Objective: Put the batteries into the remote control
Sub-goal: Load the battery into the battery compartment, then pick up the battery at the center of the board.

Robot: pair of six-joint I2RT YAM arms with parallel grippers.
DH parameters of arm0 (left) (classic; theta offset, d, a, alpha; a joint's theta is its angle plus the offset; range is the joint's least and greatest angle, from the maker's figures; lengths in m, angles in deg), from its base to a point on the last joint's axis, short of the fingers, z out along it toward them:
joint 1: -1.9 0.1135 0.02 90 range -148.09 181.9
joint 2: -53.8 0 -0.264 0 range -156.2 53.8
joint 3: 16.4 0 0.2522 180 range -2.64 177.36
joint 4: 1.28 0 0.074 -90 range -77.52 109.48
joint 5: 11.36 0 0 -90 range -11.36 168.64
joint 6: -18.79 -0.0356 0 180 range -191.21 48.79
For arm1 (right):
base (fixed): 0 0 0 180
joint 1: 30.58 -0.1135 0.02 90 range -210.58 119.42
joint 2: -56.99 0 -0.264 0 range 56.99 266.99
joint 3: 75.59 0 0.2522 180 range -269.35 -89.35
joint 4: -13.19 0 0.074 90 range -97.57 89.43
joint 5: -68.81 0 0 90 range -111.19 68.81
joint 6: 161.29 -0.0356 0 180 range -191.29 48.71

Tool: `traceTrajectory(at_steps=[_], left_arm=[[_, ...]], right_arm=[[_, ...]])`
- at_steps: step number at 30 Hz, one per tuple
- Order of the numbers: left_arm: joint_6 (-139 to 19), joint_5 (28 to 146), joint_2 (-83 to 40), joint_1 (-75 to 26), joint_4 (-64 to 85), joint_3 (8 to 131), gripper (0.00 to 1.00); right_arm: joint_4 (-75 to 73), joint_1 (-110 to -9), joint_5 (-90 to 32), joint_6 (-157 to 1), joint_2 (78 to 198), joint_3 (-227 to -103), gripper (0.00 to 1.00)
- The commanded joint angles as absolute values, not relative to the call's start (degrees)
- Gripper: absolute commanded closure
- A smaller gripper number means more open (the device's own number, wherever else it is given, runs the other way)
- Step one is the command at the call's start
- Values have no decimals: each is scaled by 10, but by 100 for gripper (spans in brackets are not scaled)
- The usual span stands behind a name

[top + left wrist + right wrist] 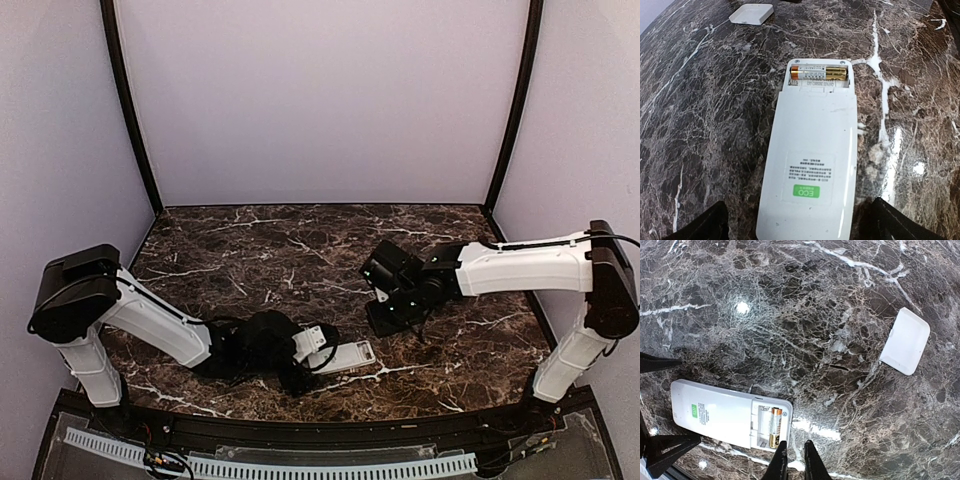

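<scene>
The white remote control lies back up on the marble table, with a green ECO label near my left gripper. Its battery bay is uncovered at the far end and holds one gold battery, next to an empty slot. My left gripper is open, with a finger on each side of the remote's near end and neither touching it. My right gripper is nearly closed with nothing between its fingers, hovering just beyond the bay end. In the top view the remote sits at the left gripper, with the right gripper just behind it.
The loose white battery cover lies flat on the table away from the remote, and it also shows in the left wrist view. Lilac walls close off the table at the back and on both sides.
</scene>
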State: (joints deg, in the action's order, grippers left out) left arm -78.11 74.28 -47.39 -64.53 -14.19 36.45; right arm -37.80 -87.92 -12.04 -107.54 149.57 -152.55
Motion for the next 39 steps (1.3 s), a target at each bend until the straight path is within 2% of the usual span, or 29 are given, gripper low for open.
traceTrajectory(at_steps=[1,8,10,13,17,20,25,34,36,39], left_arm=[[-787,726,-461,-645,-61,354,1],[-781,720,-377,-645,-32,374,1],[-773,706,-347,-645,-6,384,1],[-746,658,-305,-642,57,417,1],[-654,547,-243,-605,217,516,1],[-593,483,-188,-574,349,560,1],[-548,401,-74,-528,421,582,1],[-581,396,-16,-449,430,578,1],[-587,409,-19,-446,427,572,1],[-591,427,-21,-444,415,560,1]], right_arm=[[-365,-876,-131,-1069,1488,-1539,87],[-357,-866,-130,-1038,1473,-1568,77],[-340,-861,-137,-1021,1466,-1574,69],[-309,-856,-149,-984,1468,-1600,52],[-268,-852,-162,-928,1502,-1674,39],[-219,-853,-174,-890,1553,-1739,26],[-186,-872,-233,-848,1704,-1880,21],[-255,-987,-250,-745,2083,-2342,20],[-238,-998,-254,-747,2128,-2385,20],[-141,-1004,-266,-761,2139,-2340,19]])
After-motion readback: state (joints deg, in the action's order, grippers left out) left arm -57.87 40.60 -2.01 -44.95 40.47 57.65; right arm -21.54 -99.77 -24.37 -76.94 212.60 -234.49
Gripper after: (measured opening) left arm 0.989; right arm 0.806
